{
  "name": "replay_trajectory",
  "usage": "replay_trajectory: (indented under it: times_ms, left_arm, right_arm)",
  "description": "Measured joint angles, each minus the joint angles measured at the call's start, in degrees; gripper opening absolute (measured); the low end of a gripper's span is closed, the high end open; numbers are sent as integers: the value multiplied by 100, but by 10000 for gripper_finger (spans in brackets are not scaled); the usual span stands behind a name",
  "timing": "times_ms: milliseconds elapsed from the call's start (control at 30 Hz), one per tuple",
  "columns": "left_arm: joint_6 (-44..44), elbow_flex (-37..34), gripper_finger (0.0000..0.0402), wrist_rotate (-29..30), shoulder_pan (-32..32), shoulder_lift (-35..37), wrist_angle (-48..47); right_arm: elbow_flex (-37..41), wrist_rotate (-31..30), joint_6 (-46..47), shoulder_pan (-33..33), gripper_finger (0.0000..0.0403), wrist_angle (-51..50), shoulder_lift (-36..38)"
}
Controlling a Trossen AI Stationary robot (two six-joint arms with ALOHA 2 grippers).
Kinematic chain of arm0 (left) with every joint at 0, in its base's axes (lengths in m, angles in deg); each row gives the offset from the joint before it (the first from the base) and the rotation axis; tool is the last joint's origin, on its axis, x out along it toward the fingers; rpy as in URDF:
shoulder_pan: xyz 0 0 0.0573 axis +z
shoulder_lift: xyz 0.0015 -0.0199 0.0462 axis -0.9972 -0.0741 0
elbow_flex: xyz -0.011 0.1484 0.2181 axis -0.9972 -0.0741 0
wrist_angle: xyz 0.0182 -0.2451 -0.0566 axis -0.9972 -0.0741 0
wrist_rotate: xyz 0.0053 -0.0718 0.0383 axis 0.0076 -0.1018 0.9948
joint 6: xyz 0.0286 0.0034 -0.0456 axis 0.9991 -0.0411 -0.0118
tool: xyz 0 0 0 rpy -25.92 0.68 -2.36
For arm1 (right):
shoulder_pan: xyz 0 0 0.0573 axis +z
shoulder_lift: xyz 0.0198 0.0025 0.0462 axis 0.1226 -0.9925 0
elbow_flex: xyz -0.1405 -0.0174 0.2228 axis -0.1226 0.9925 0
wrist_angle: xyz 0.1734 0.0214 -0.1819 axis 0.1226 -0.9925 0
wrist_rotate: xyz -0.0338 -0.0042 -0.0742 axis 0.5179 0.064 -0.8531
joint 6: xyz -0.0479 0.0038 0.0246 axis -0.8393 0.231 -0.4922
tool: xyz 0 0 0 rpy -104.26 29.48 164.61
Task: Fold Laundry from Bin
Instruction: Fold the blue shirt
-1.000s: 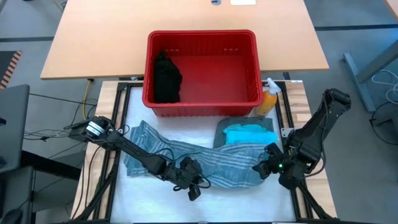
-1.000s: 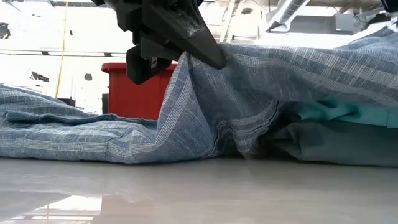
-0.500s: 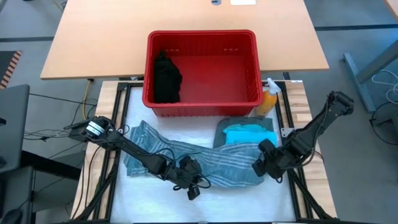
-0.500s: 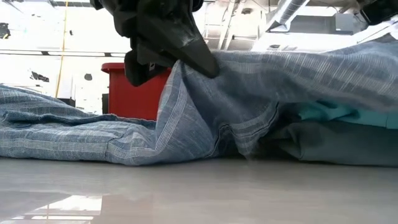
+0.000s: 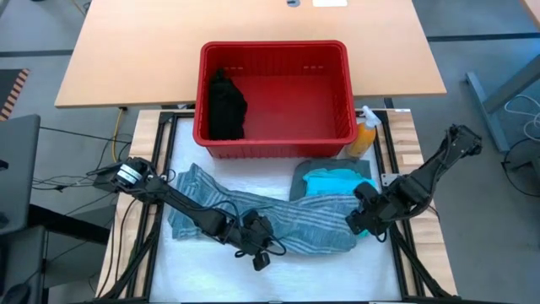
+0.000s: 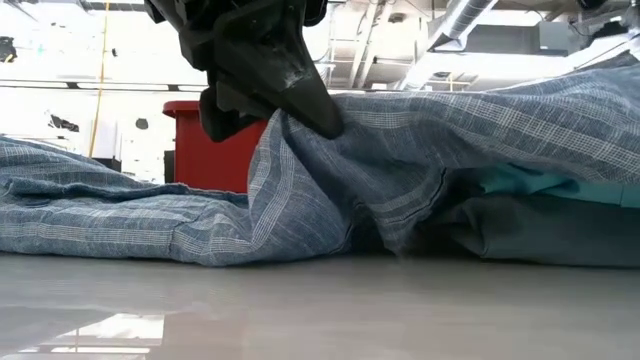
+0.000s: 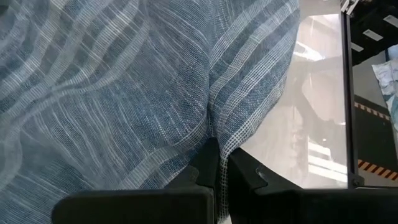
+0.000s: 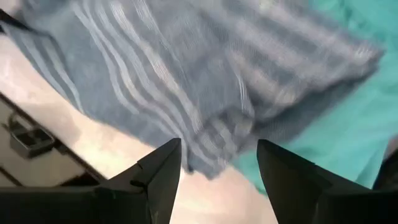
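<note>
On the table (image 5: 202, 257) my left gripper (image 5: 258, 252) pinches the striped cloth (image 5: 287, 221); my right gripper (image 5: 359, 221) gapes half open over its far end. Teal garments (image 5: 336, 181) lie beside it, and one black garment (image 5: 226, 105) waits in the bin (image 5: 274, 52).

No legible text, label, brand, number or sign is found in any view. The orange spray bottle (image 5: 364, 135), at three o'clock of the red bin (image 5: 274, 100), shows no readable label. The yellow-and-black hazard striping on the floor (image 7: 377, 167) carries no wording.
</note>
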Motion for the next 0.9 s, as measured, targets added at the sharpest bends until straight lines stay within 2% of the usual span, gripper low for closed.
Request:
replay_trajectory:
  times_ms: [133,300,367,467,700,900]
  left_arm:
    - [148,0,0,-37,63,0,0]
    - [273,0,0,-195,102,0,-29]
    - [313,0,0,-198,102,0,-61]
    - [340,0,0,-206,102,0,-77]
    - [426,0,0,-247,102,0,-138]
    - [466,0,0,-249,138,0,-132]
  right_arm:
    - [4,-126,-29,-29,240,10,-26]
    - [140,7,124,-7,240,-115,-40]
    - [72,-155,258,8,240,-293,-31]
    - [-73,-311,453,147,240,-523,-20]
    - [105,-204,1142,655,240,-512,-28]
    - [149,-439,1193,640,240,-328,-35]
